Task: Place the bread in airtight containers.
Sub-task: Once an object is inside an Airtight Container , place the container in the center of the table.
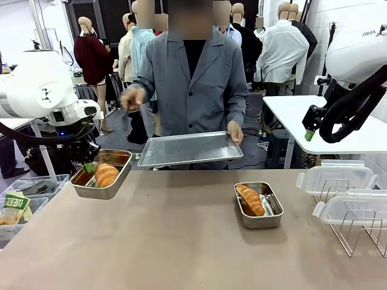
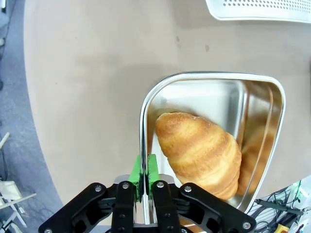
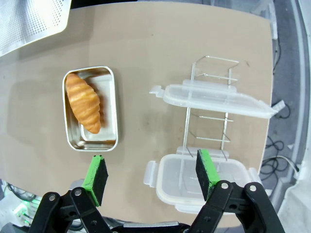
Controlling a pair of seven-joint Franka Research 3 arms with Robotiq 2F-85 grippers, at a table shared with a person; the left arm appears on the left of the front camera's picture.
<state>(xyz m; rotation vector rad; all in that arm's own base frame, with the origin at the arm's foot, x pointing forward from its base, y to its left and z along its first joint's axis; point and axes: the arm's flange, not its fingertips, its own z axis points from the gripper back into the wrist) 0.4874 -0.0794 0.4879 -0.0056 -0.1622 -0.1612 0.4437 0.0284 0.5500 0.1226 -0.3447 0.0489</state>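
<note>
One croissant (image 1: 107,174) (image 2: 199,150) lies in a steel tub (image 1: 115,158) (image 2: 204,94) at the table's far left corner. My left gripper (image 1: 91,168) (image 2: 145,170) is shut on that tub's rim, its green pads pinching the wall. The tub is held up off the table. A second croissant (image 1: 250,199) (image 3: 83,102) lies in the other tub (image 1: 273,208) (image 3: 104,131) right of centre. My right gripper (image 1: 309,134) (image 3: 152,174) hangs open high above the table's right side, holding nothing. Two clear lids (image 1: 335,178) (image 3: 214,99) lie on a wire rack.
The person across the table holds a perforated steel tray (image 1: 187,148) (image 2: 257,9) (image 3: 29,19) in one hand over the far edge. The wire rack (image 1: 357,232) (image 3: 209,126) stands at the right edge. A plastic bin (image 1: 18,208) sits beside the table at left.
</note>
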